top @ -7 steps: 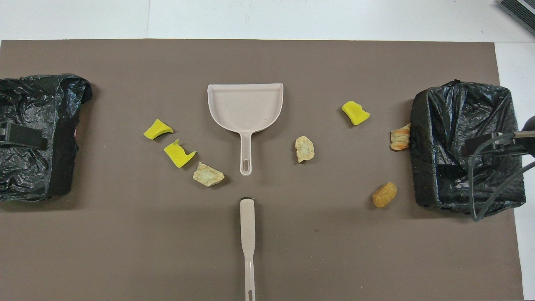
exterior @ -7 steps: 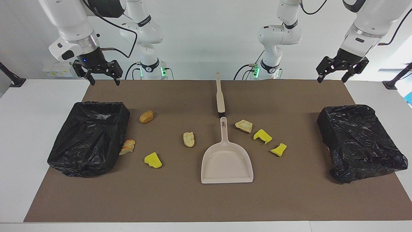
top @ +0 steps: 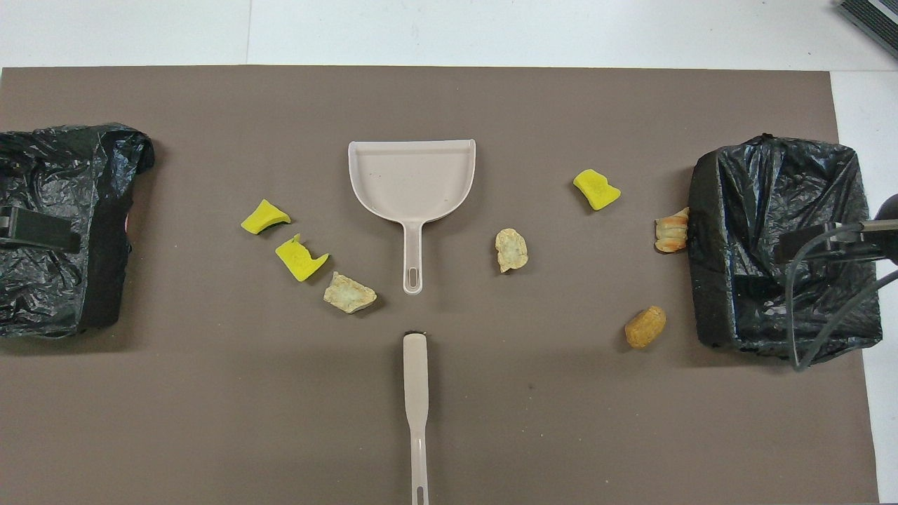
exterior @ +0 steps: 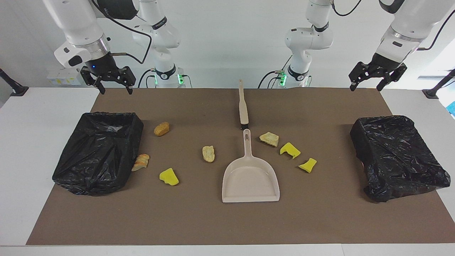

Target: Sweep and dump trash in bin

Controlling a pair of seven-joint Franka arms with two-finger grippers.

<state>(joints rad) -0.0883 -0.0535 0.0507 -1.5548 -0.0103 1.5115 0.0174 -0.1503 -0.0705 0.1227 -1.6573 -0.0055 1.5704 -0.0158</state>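
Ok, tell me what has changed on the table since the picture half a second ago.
Almost nothing. The left gripper has stayed still at the table's edge near the robots; the right gripper barely shifted. Both are open and hold nothing. The beige plastic dustpan, the beige long-handled brush, the seven yellow and tan trash pieces and the two black-bagged bins lie as they were.

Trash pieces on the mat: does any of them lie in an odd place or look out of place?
One does: the striped tan piece leans against the outside wall of the black-lined bin at the right arm's end, touching it but not in it. The other six pieces lie loose on the brown mat, around the dustpan.
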